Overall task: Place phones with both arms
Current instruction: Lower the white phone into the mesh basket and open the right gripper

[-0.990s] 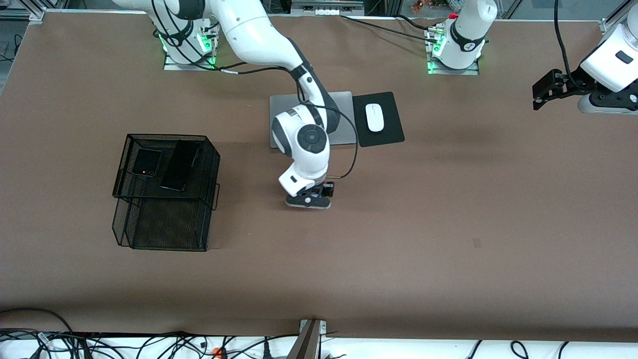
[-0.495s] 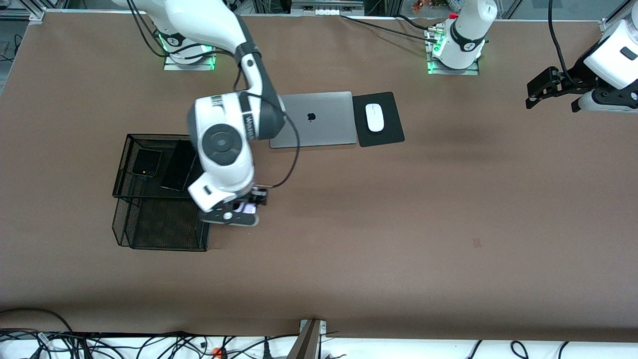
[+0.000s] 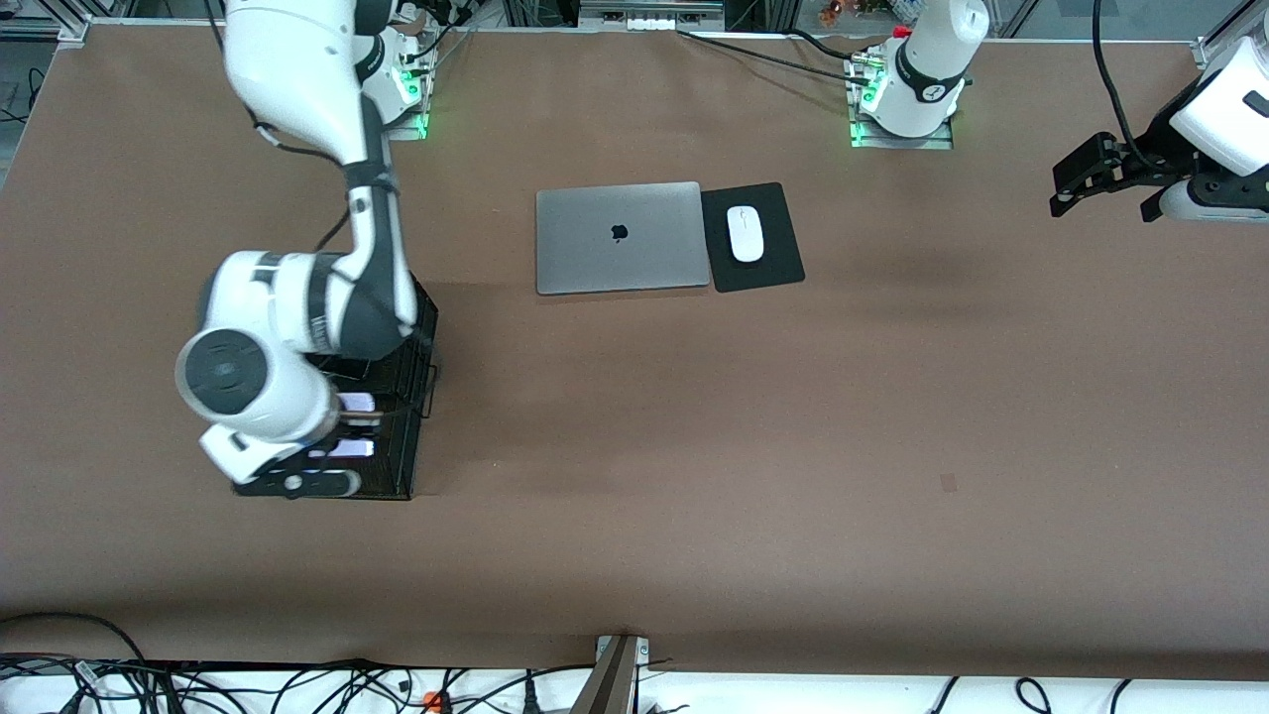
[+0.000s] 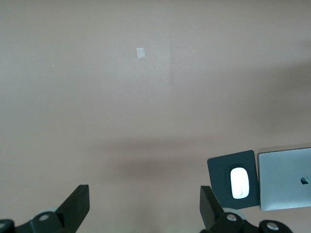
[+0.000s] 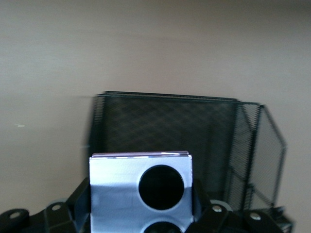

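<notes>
**Brown tabletop with two arms, one phone in hand**

Brown matte covering spans the whole table (image 3: 694,476); a strip of tangled cables runs along the bottom edge of the front view, and metal framing lines the top edge. One small pale square mark (image 4: 141,53) lies on the surface.

Counted items: one lavender phone (image 5: 140,193), one black mesh basket (image 3: 406,397), one grey laptop (image 3: 620,237), one white mouse (image 3: 745,233) on one black mouse pad (image 3: 768,268), and two white arms.

At lower left of the front view, the right gripper (image 3: 342,436) hangs over the basket, its fingers (image 5: 80,196) pinching the lavender phone by both side edges; one full black circle and part of a second show on the phone's face.

At upper right of that view, the left gripper (image 3: 1076,183) waits over bare table, its fingers (image 4: 77,206) spread wide with nothing between them.
</notes>
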